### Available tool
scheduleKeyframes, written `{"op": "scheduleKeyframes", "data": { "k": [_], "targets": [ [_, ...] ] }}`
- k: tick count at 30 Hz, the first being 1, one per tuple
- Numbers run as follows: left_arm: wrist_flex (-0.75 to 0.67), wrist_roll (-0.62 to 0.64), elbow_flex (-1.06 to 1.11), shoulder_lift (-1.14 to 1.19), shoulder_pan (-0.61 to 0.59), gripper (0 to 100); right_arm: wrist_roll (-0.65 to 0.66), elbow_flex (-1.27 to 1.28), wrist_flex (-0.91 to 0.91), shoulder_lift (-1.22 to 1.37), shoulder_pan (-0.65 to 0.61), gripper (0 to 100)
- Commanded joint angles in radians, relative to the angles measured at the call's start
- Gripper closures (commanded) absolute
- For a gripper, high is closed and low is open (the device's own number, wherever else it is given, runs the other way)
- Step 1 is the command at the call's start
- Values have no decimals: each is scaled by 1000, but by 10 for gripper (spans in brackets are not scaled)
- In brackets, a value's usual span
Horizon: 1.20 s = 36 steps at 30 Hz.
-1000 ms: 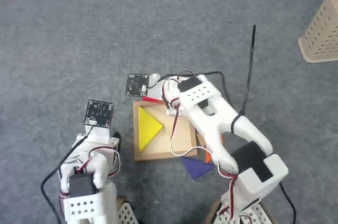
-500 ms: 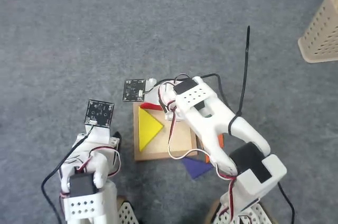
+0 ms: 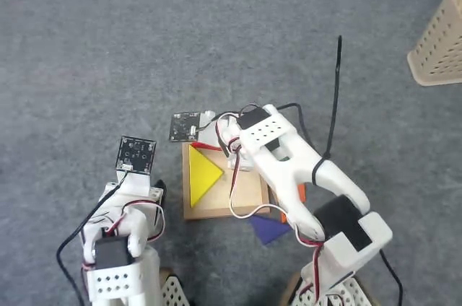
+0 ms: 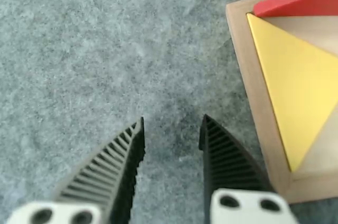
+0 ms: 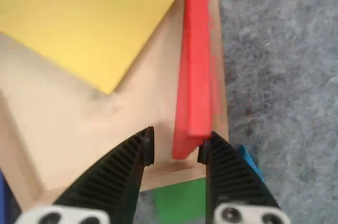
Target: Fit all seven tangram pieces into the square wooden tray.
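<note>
- the square wooden tray (image 3: 190, 208) sits just below the middle of the high view on the grey tabletop (image 3: 108, 53)
- a yellow triangle (image 3: 202, 174) lies flat in the tray's left half, its long side against the left wall
- a red piece (image 5: 194, 60) runs along the tray's upper wall, resting partly on the rim; one corner is close to the yellow triangle's tip
- the right pincer (image 5: 182, 133) hangs over that wall with its jaws parted; the red piece's end sits between them, near one finger, with a strip of tray floor showing before the other
- the left pincer (image 4: 173, 120) is at lower left, jaws apart with nothing between them, over bare tabletop just beside the tray's left wall
- a purple piece (image 3: 271, 228) and an orange piece (image 3: 301, 193) lie outside the tray at its lower right; a green piece (image 5: 182, 200) and a blue piece (image 5: 248, 160) lie just outside the wall under the right pincer
- a pale basket (image 3: 440, 39) stands at the upper right edge
</note>
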Motion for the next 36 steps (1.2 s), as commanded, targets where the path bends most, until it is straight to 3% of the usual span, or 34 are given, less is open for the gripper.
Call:
{"op": "scheduleKeyframes", "data": {
  "k": [1, 12, 15, 20, 30, 36],
  "targets": [
    [5, -5, -12, -6, 2, 832, -18, -5, 56, -120, -8, 864],
    [5, -5, -12, -6, 2, 832, -71, 43, 51, -147, -7, 865],
    [5, -5, -12, -6, 2, 832, -144, 43, 44, -147, -8, 872],
    [5, -5, -12, -6, 2, 832, -232, 43, 53, -156, 7, 998],
    [5, -5, -12, -6, 2, 832, -493, -17, 59, -157, 219, 991],
    [5, -5, -12, -6, 2, 832, -569, -20, 239, -157, 266, 991]
  ]
}}
